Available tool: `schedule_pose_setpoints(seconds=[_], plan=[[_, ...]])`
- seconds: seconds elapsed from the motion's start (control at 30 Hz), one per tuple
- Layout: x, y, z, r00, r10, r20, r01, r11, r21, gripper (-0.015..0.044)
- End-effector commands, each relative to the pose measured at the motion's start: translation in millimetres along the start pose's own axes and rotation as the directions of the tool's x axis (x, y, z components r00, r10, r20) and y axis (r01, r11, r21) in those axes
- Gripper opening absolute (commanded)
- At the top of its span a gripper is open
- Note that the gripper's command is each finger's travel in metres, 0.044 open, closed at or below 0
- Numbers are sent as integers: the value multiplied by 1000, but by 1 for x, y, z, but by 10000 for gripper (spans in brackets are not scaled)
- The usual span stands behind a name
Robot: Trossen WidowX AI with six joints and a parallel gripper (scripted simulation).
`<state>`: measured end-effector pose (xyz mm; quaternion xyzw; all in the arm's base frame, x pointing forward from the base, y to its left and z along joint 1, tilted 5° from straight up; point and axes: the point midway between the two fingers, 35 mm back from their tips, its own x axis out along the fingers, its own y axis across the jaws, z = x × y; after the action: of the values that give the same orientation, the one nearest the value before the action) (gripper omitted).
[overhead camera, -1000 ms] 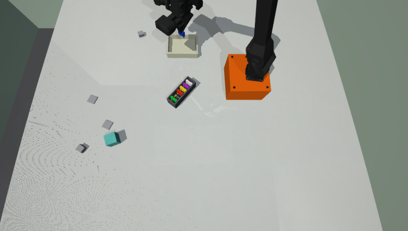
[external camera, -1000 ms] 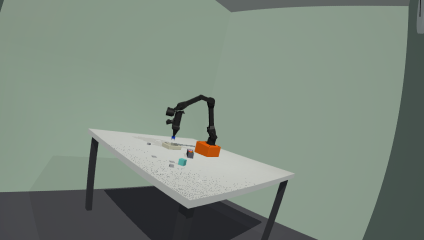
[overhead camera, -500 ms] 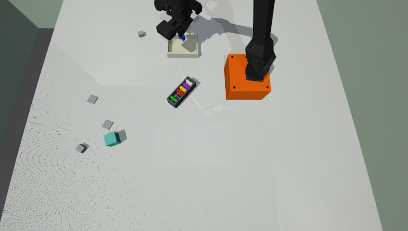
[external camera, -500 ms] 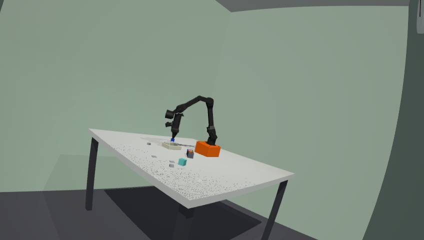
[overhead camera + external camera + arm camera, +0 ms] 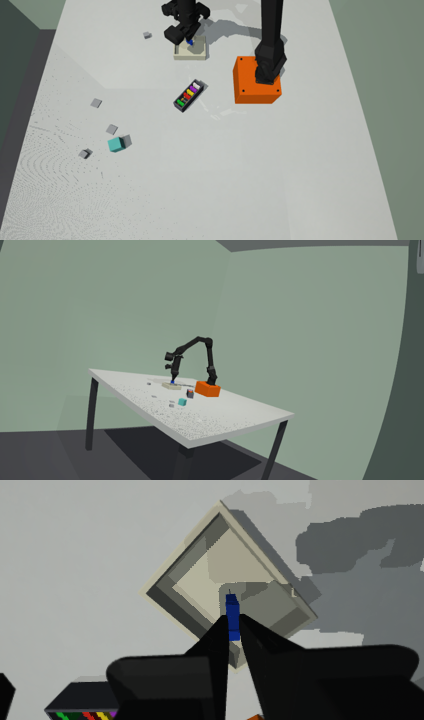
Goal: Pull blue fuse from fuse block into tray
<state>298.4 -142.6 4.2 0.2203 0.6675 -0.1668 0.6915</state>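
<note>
Holding the fuse [image 5: 232, 616] pinched in your gripper [image 5: 232, 630], you hang over the tray [image 5: 165, 587] — well apart from the block [image 5: 188, 95]. Extraction looks done; what's left is lowering it in and opening the fingers.

A pale grey worktop [image 5: 208, 178] carries fine dark speckles toward the lower left of the top view. The shallow square tray [image 5: 189, 56] is cream. The small upright fuse [image 5: 232, 611] is deep blue, between black fingers. The arm's block base [image 5: 252, 86] is bright orange. A cube [image 5: 116, 144] at left is teal.
</note>
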Motion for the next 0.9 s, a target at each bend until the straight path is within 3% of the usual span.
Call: schedule_pose_setpoints(seconds=[0.0,0.37,0.5,0.87], plan=[[0,0,0,1000,0,1,0,1000,0,53],[-3,0,0,1000,0,0,0,1000,0,330],[-37,0,0,1000,3,-8,-3,1000,2,330],[-35,0,0,1000,-1,-8,1,1000,7,330]])
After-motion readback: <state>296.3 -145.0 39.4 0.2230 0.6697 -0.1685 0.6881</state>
